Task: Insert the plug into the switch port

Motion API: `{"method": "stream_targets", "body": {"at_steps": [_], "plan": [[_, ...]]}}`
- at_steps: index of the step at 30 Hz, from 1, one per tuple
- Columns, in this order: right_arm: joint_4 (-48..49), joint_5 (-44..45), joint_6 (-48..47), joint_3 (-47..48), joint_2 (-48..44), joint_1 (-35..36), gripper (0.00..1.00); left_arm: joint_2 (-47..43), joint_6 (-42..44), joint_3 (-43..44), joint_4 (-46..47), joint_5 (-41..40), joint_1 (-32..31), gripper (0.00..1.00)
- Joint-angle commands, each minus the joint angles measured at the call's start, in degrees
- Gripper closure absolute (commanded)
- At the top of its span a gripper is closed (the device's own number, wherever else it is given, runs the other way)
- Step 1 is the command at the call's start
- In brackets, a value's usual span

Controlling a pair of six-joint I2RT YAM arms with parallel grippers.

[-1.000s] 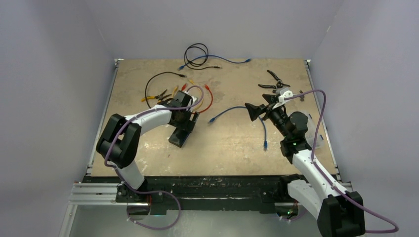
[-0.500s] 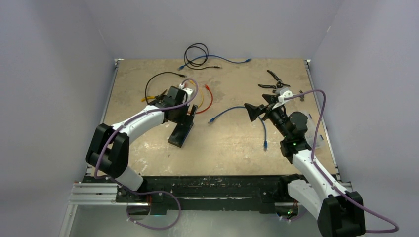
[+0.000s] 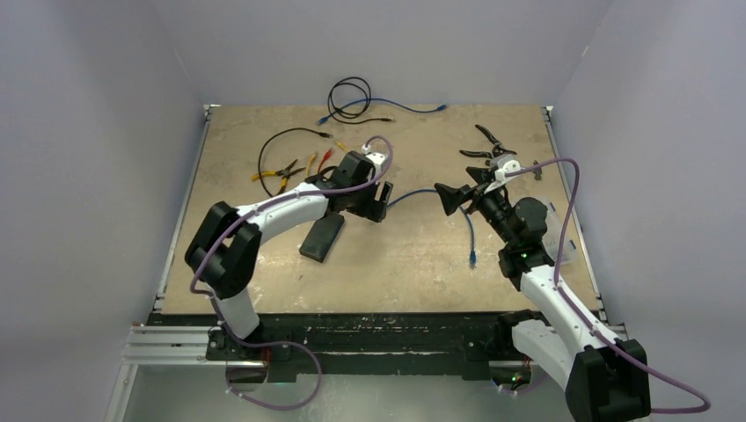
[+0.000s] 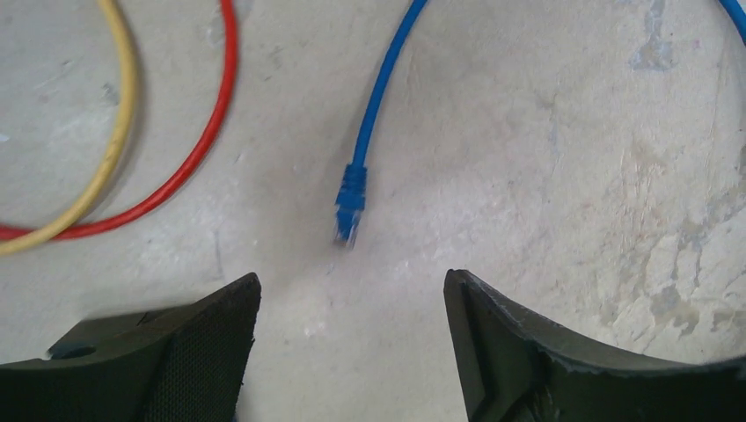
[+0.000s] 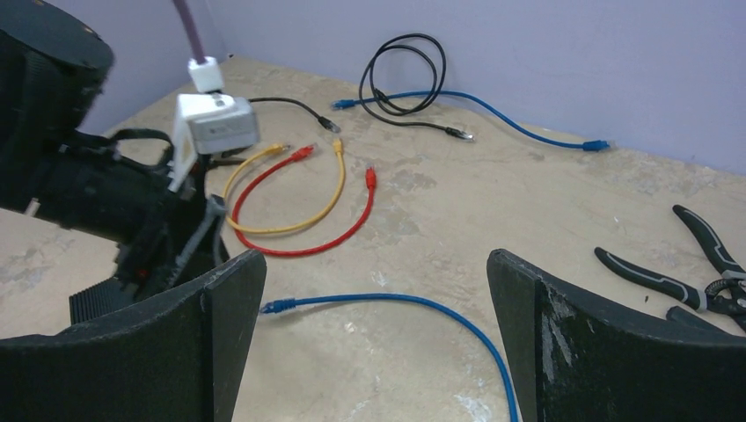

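Observation:
The switch (image 3: 322, 237), a flat black box, lies on the table left of centre; one corner of the switch (image 5: 95, 301) shows in the right wrist view. A blue cable (image 3: 469, 233) curves across the middle. Its left plug (image 4: 349, 207) lies on the table just ahead of my open left gripper (image 4: 352, 281), untouched. In the top view my left gripper (image 3: 378, 200) hovers over that cable end, right of the switch. My right gripper (image 3: 447, 199) stands wide open and empty near the cable's bend, facing the same plug (image 5: 277, 306).
Red (image 3: 374, 180) and yellow (image 4: 114, 132) patch cables lie behind the switch with yellow-handled pliers (image 3: 277, 171). Black-handled pliers (image 3: 482, 145) lie at the back right. A black cable coil (image 3: 349, 92) and a second blue cable (image 3: 400, 105) lie at the far edge.
My left arm has swung right, from over the switch to over the blue cable's left plug. The right arm and the switch have stayed put.

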Motion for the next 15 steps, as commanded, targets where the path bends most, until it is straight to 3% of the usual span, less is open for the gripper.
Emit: {"method": "stream_targets", "body": {"at_steps": [1, 12, 15], "plan": [[0.15, -0.08, 0.15, 2.37, -0.69, 0.46, 0.02, 5.67, 0.02, 5.41, 3.61, 1.4, -0.73, 0.27], [-0.41, 0.74, -0.55, 2.38, -0.98, 0.52, 0.01, 14.55, 0.86, 11.11, 2.58, 7.34, -0.84, 0.49], [-0.33, 0.83, -0.51, 2.37, -0.84, 0.55, 0.01, 15.34, 0.66, 11.15, 2.3, 7.33, -0.81, 0.5]]}}
